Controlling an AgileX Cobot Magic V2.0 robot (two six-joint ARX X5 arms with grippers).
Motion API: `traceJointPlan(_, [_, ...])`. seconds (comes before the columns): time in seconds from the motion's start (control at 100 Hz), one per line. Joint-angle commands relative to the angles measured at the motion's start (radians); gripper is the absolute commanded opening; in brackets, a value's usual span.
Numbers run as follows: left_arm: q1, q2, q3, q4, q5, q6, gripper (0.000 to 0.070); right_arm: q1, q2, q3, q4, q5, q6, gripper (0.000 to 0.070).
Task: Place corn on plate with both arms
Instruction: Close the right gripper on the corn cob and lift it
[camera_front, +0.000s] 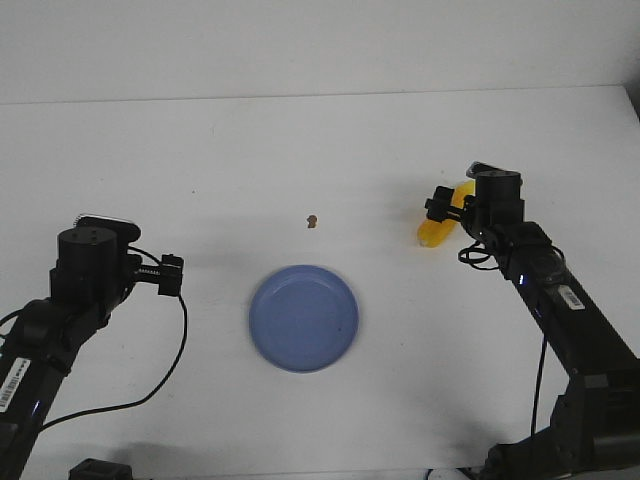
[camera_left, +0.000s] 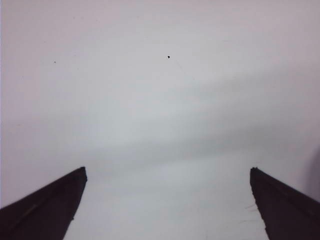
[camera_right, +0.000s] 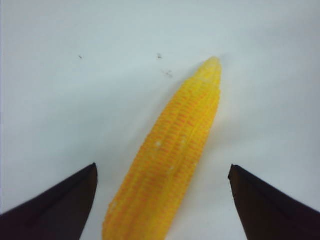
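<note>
Right wrist view, corn (camera_right: 167, 165) between spread fingertips of right gripper (camera_right: 162, 200)

Bright, even light; soft wrist-view blur.

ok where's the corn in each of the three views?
Front view: corn right of centre, lying on the table, partly hidden by the right claw.
Left wrist view: not in it, only table and the plate's edge.
Right wrist view: corn centred between the open fingers, tip pointing away.
Shared landmark: the right claw's black fingers flanking the corn.
</note>
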Motion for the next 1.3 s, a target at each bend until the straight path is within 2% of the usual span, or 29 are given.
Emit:
traceJointPlan(0.0, [-0.002, 0.011, 0.017, 0.003, 0.0, -0.01, 0.07, -0.003, 0.04, 0.023, 0.014, 0.005, -0.007, 0.0554])
traceJointPlan(0.73, [-0.002, 0.011, 0.017, 0.003, 0.0, -0.016, 0.07, -0.003, 0.14, 0.023, 0.103, -0.029, 0.0, 0.0554])
traceJointPlan(1.21, [-0.002, 0.011, 0.017, 0.002, 0.0, -0.017, 0.07, -0.003, 0.208, 0.023, 0.08, -0.047, 0.0, 0.0554])
traceJointPlan(1.29, [-0.002, 0.011, 0.017, 0.002, 0.0, -0.017, 0.07, -0.003, 0.208, 0.023, 0.083, -0.054, 0.0, 0.0522])
